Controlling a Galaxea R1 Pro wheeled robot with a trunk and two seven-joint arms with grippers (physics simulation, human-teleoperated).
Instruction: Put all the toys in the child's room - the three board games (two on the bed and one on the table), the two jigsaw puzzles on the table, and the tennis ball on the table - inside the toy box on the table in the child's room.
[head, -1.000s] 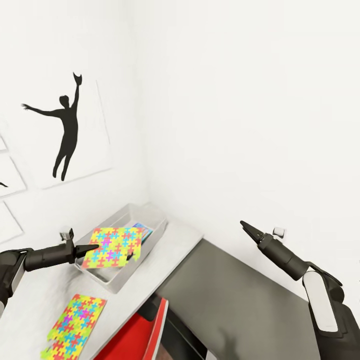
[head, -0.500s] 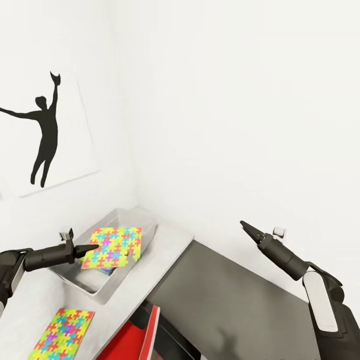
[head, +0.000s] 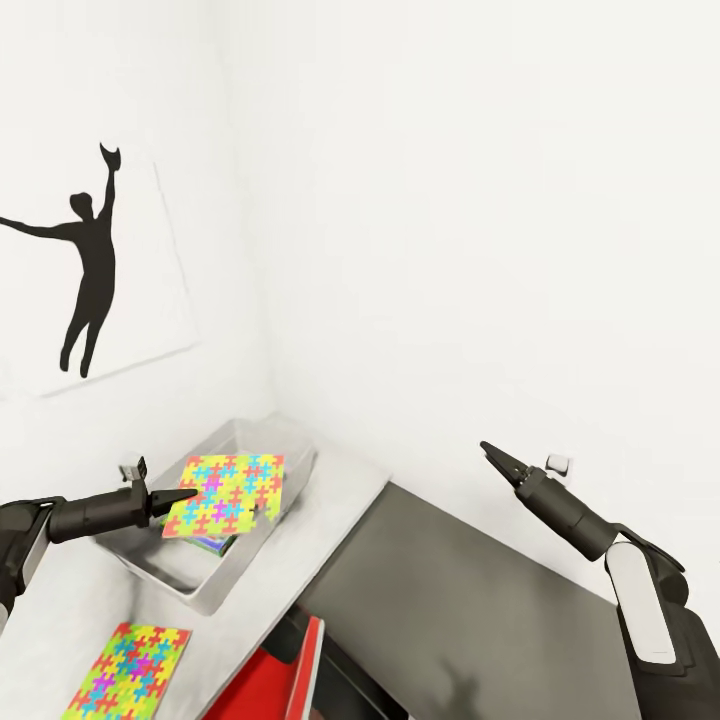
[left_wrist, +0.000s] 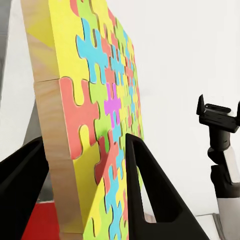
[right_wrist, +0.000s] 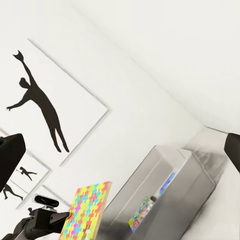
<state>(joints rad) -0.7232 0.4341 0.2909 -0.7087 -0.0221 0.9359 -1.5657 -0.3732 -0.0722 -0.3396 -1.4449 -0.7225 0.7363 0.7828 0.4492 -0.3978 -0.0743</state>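
At the lower left of the head view, the left gripper (head: 188, 496) was clamped on the edge of a jigsaw puzzle (head: 228, 494), holding it nearly upright above the toy box (head: 262, 447). In the left wrist view its fingers (left_wrist: 150, 190) pinched the puzzle's thick wooden edge. A colourful box, possibly a board game (right_wrist: 141, 214), lay inside the bin. The second puzzle (head: 128, 670) lay flat on the table (head: 320, 505) near the bottom left corner. At the right, the right gripper (head: 488, 452) hung over the dark desk (head: 470, 600), its fingers wide open and holding nothing.
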